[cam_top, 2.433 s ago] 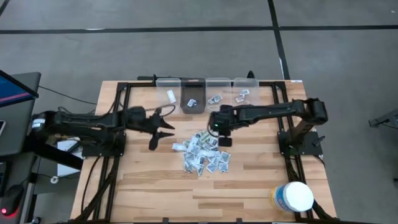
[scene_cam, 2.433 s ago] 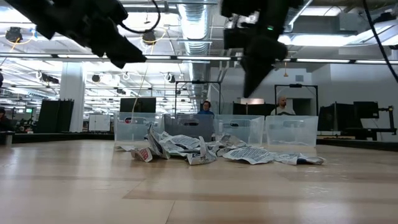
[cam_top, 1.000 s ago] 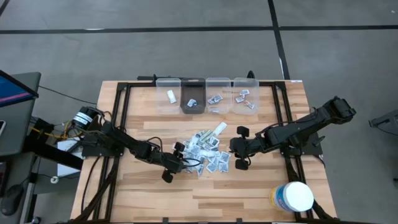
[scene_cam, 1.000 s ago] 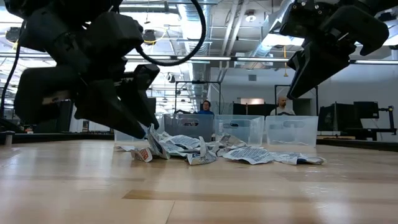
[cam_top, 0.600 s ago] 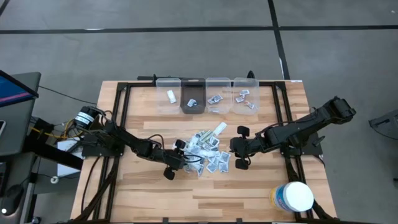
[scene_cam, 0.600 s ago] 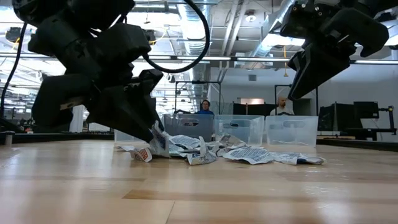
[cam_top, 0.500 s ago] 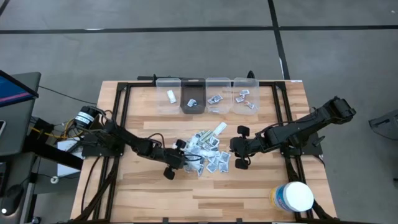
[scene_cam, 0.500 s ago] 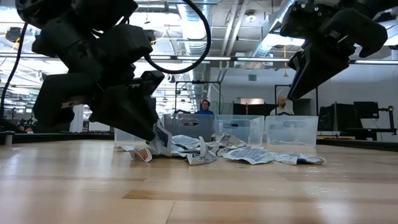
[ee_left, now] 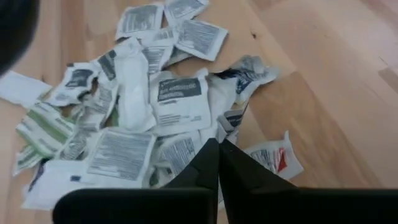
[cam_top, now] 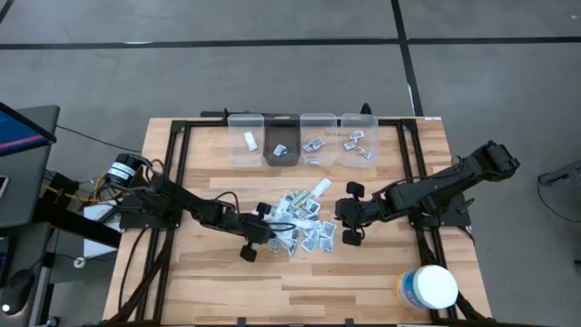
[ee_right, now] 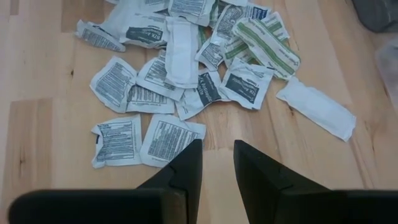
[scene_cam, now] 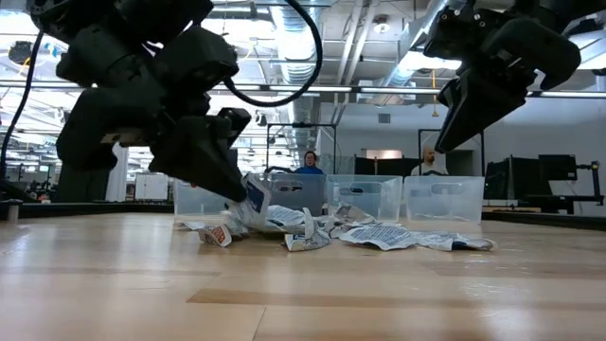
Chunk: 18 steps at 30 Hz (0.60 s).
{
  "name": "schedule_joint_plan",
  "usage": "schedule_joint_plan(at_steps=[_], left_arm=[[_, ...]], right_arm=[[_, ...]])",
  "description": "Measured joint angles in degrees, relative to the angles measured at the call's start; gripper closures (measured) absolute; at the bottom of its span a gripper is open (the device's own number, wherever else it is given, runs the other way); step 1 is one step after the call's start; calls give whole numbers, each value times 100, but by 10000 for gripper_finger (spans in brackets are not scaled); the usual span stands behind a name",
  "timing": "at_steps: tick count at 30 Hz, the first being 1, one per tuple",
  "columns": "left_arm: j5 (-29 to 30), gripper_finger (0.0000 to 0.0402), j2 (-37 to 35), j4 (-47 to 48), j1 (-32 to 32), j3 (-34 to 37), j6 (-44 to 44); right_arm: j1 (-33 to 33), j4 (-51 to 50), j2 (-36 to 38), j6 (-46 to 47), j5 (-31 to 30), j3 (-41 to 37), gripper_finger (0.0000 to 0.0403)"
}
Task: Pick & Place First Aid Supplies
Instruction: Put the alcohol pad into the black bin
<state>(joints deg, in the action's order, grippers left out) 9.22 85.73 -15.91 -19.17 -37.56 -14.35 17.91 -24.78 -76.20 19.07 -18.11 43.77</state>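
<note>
The first aid supplies (cam_top: 298, 225) are a loose pile of small white packets in the middle of the table, also seen in the low view (scene_cam: 322, 227) and both wrist views (ee_left: 155, 106) (ee_right: 186, 56). My left gripper (cam_top: 269, 232) reaches into the pile's left side, low over the wood, and is shut on one packet (scene_cam: 254, 195). My right gripper (cam_top: 339, 216) hovers above the table at the pile's right side. It is open, with bare wood showing between its fingers (ee_right: 217, 158). My left gripper pinches a white packet with blue print by its edge (scene_cam: 250, 192) between its two fingertips (ee_left: 219, 147). It comes from the table's left, slanting down. The packet stands up at the fingertips, raised a little over the other packets.
Several clear bins stand in a row along the far edge (cam_top: 245, 138) (cam_top: 318, 136) (cam_top: 357, 134), with a darker one (cam_top: 281, 143) among them, and some hold packets. A large white tub (cam_top: 428, 287) sits at the near right corner. Bare wood lies near the front edge.
My left gripper has pushed a little further into the pile's left side and shut on a packet there. That packet now sits slightly higher at the fingertips than before. My right gripper has moved out to the pile's right side and a little lower.
</note>
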Motion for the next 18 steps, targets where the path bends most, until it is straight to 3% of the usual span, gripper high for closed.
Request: schedule_joint_plan(at_steps=[11,15,18], left_arm=[[708,394,-1147,84,748,4,548],[708,395,-1748,87,1157,4,1369],[703,395,-2176,92,1584,4,2828]], right_arm=[[-137,54,0,0,0,0,317],[-232,79,0,-2,0,0,317],[-352,128,0,-9,0,0,317]])
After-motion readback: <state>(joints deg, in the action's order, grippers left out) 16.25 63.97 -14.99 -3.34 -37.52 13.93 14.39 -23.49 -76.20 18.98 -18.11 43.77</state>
